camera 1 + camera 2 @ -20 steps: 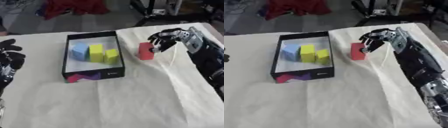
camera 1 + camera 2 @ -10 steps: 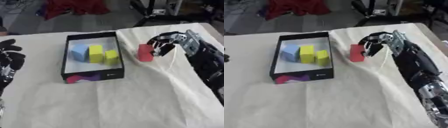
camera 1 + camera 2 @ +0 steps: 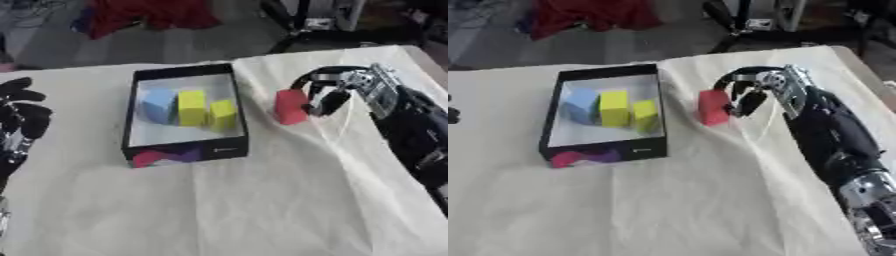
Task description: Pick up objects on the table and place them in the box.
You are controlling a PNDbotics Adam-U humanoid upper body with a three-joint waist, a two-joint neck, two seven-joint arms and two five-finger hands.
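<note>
Right hand [image 3: 337, 95] curled around red block [image 3: 290, 106], right of box [image 3: 185, 150]; probably light, rigid; pinch flat sides.

I can't read any text here. The box [image 3: 185, 152] has a small pale mark on its black front wall, at about 5 o'clock from its middle, too blurred for me to read.
</note>
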